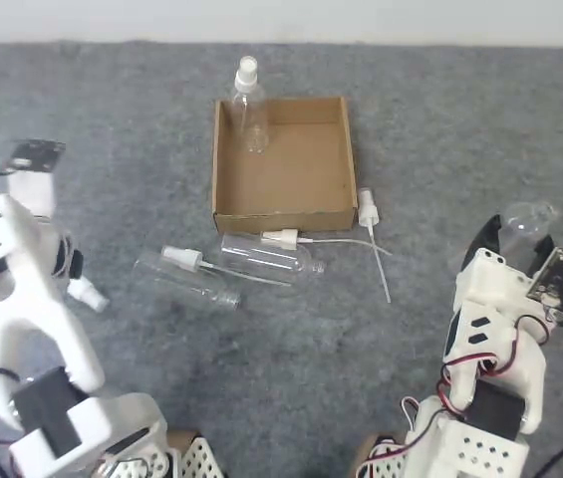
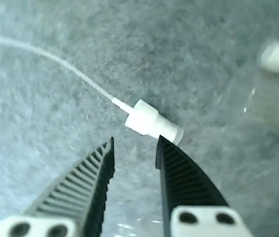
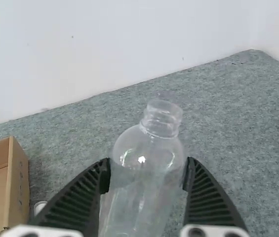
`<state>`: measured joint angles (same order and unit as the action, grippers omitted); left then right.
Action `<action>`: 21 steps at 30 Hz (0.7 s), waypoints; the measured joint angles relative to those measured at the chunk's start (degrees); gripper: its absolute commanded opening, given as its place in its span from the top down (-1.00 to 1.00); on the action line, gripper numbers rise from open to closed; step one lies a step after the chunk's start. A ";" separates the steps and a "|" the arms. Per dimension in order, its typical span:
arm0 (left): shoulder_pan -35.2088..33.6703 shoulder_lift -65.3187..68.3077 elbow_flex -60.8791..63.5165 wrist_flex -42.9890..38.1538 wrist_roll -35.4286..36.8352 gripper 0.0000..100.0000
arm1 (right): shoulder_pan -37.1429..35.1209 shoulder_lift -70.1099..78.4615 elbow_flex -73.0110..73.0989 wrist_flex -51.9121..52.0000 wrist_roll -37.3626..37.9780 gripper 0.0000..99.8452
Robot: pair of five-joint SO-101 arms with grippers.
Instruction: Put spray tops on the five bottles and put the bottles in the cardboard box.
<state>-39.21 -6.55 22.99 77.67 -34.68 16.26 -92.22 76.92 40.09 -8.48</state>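
Here we see the left end effector (image 2: pixel 135 140) low over the grey carpeted worktop (image 1: pixel 291 378), well off to the left of the brown cardboard box (image 1: pixel 283 216) and nearer the arms than its front wall. Its fingers stand a narrow gap apart and hold nothing. Just beyond their tips lies a white plastic spray top with a long thin tube (image 2: pixel 151 122), flat on the worktop.

To the right of the box, and apart from it, the right end effector (image 3: pixel 147 165) is closed on a clear, uncapped plastic bottle (image 3: pixel 146 182), gripping its body with the open neck pointing away from the wrist.

At the box's far left corner we find a clear bottle already fitted with a white spray top (image 1: pixel 251 110), standing upright inside. Just in front of the box, two more clear bottles (image 1: pixel 266 256) (image 1: pixel 186 282) lie on their sides with loose spray tops beside them. Another loose spray top (image 1: pixel 367 209) lies by the front right corner.
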 measured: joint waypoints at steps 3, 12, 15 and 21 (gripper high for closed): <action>0.00 0.00 0.00 0.09 -10.81 0.76 | 0.00 0.00 0.00 0.00 0.00 0.79; 0.00 0.00 0.00 0.18 -43.08 0.75 | 0.18 0.00 3.34 -3.52 0.00 0.79; 0.00 0.00 0.00 0.18 -51.52 0.75 | 0.00 0.00 3.34 -3.60 0.00 0.79; 0.00 0.00 0.00 0.18 -60.22 0.56 | 0.00 0.00 3.34 -3.60 0.00 0.79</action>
<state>-39.21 -6.55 22.99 77.85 -94.90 16.26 -92.22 80.26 36.48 -8.48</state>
